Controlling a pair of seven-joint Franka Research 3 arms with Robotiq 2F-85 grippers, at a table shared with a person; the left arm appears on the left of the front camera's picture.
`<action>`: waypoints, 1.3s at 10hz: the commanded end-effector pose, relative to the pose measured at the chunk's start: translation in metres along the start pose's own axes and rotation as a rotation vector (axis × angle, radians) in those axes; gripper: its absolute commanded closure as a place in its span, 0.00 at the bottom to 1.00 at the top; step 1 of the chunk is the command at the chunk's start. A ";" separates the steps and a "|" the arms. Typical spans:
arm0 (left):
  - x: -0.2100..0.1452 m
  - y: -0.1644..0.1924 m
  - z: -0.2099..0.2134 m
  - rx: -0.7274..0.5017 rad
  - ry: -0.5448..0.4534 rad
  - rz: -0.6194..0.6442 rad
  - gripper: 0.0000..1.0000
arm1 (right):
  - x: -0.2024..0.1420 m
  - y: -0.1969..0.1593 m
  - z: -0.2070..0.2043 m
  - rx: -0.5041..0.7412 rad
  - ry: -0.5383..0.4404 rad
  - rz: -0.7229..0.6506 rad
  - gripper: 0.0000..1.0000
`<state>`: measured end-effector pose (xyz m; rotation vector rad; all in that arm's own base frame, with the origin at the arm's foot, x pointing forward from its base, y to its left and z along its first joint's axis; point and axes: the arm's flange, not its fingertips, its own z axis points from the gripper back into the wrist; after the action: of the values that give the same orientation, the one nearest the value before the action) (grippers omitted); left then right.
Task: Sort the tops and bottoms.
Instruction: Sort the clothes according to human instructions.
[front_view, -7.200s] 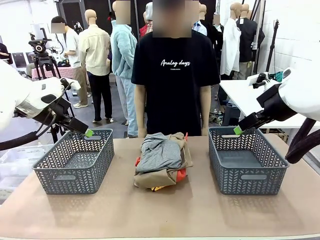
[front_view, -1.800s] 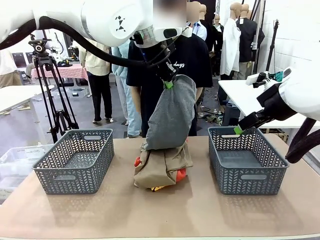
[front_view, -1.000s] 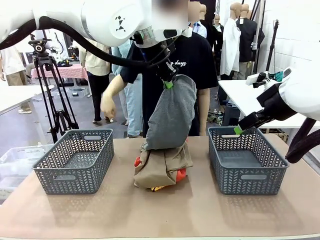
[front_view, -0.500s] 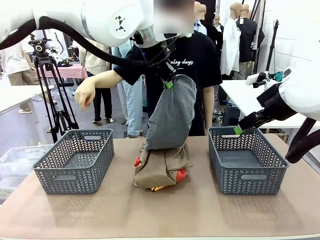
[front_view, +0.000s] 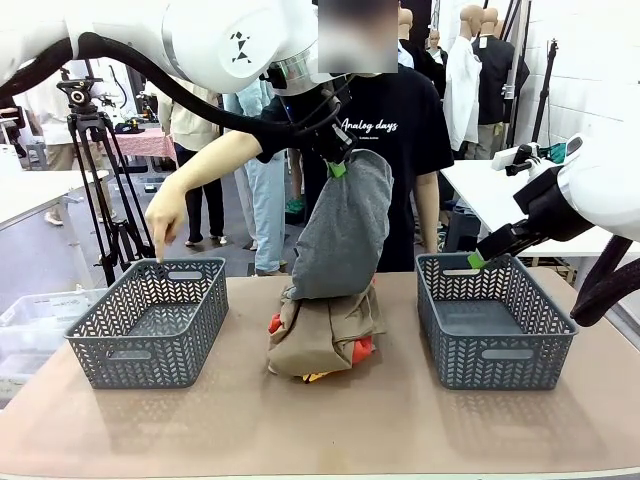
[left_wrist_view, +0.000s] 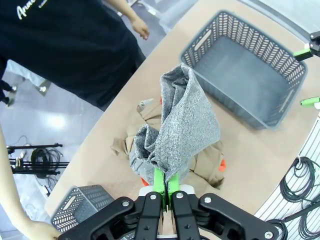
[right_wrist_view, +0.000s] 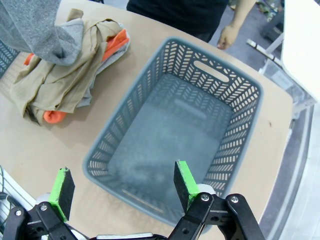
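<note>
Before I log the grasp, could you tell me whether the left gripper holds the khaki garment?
No, the left gripper is shut on the dark grey garment.

The dark grey garment (front_view: 345, 235) is soft heathered knit cloth, matt; the khaki-tan garment (front_view: 322, 335) is a smoother woven cloth, creased; the left basket (front_view: 148, 335) and right basket (front_view: 495, 345) are matt grey moulded plastic lattice; the desk (front_view: 320, 430) is smooth, matt tan; the left hand (left_wrist_view: 165, 182) is black plastic with bright green pads (left_wrist_view: 158, 181)

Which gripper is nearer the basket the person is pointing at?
Left. The left gripper, shut on the dark grey garment, hangs above the pile next to that basket; the right gripper stands open over the other basket, beyond the pile.
</note>
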<state>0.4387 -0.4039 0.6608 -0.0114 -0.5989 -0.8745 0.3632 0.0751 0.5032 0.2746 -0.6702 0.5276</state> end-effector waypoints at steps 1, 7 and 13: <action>-0.003 0.000 0.004 -0.002 -0.004 0.008 1.00 | -0.001 -0.001 -0.003 0.022 -0.004 -0.006 0.00; -0.003 0.000 0.004 -0.002 -0.004 0.008 1.00 | -0.001 -0.001 -0.003 0.022 -0.004 -0.006 0.00; 0.004 0.043 0.124 0.178 -0.081 0.047 1.00 | -0.001 -0.001 -0.003 0.022 -0.004 -0.006 0.00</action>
<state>0.4070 -0.3594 0.7654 0.0416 -0.7378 -0.8076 0.3632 0.0749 0.5032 0.2744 -0.6702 0.5270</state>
